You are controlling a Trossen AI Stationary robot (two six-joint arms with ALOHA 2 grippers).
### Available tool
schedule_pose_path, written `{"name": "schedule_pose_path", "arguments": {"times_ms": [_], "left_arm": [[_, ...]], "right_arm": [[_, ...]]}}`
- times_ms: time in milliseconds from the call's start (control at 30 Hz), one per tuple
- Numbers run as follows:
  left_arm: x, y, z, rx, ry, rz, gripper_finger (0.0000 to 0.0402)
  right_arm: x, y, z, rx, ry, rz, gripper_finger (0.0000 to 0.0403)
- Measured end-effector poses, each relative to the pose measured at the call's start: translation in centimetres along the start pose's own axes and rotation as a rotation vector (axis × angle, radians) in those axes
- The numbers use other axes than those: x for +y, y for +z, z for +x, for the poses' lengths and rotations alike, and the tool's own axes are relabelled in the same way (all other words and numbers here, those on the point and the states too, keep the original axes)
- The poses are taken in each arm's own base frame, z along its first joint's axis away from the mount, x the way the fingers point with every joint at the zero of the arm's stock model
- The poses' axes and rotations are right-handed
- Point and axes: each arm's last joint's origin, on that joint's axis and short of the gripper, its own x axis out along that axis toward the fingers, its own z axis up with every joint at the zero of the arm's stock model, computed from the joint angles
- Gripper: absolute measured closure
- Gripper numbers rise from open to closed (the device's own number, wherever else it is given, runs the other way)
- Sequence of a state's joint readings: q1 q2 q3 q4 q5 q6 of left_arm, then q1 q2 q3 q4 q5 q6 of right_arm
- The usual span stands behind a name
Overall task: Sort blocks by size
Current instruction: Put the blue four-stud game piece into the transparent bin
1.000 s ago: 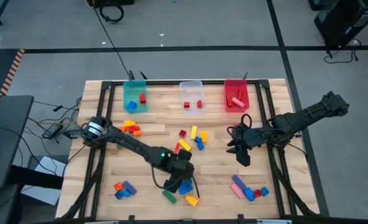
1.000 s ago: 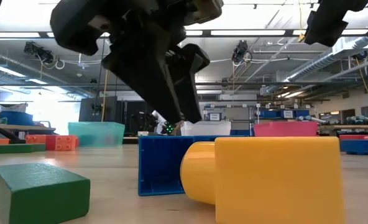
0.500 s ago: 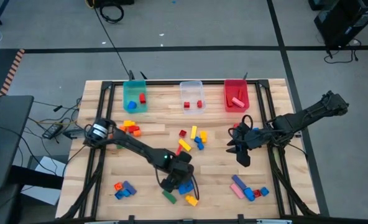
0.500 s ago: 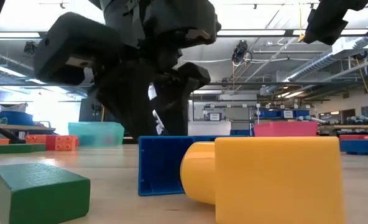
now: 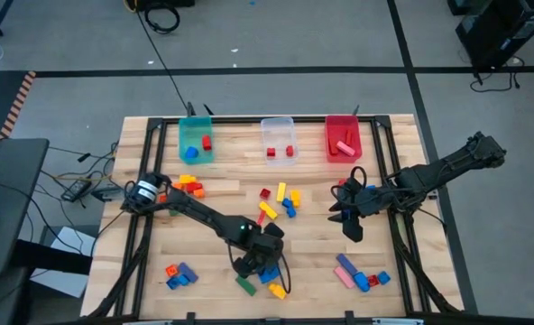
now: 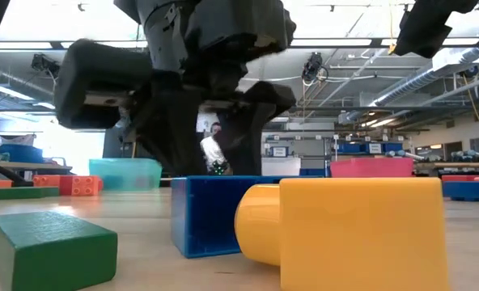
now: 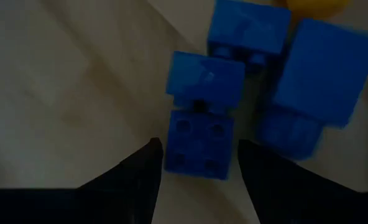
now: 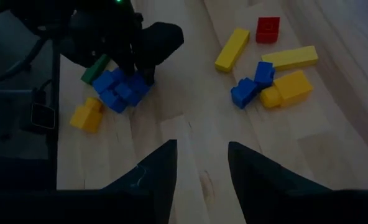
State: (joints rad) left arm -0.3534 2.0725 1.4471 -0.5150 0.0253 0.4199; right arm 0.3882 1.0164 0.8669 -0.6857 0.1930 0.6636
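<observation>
Lowered since a second ago, the left pincer (image 7: 196, 163) now straddles a small blue block (image 7: 199, 144) in the cluster near the table's (image 5: 222, 203) front edge, fingers open on either side, not yet gripping. Closing should be centred, clear of neighbouring blue blocks. The right pincer (image 8: 201, 163) hovers open, empty. Contact cannot be made out.

Blocks (image 5: 269, 271) scattered in clusters across table; few small ones in bins; blue pile near front edge.
</observation>
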Motion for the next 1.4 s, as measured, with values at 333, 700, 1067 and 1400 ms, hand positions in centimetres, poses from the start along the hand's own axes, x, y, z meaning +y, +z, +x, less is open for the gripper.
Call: {"name": "schedule_pose_path", "arguments": {"times_ms": [333, 700, 1067, 1400], "left_arm": [[0.3, -0.3, 0.9, -0.002, -0.030, -0.047, 0.0247], [2.9, -0.8, -2.7, -0.047, 0.009, -0.155, 0.0261], [11.5, -5.6, -11.7, -0.183, 0.214, -0.347, 0.0261], [20.5, -13.8, -15.9, -0.339, 0.513, -0.833, 0.0261]], "right_arm": [[0.0, 0.0, 0.0, 0.001, -0.001, 0.000, 0.0245], [0.0, 0.0, 0.0, 0.004, -0.002, -0.004, 0.0245], [-0.2, 0.2, 0.0, -0.058, -0.068, 0.049, 0.0245], [-0.5, 0.4, 0.0, -0.140, -0.152, 0.154, 0.0245]]}}
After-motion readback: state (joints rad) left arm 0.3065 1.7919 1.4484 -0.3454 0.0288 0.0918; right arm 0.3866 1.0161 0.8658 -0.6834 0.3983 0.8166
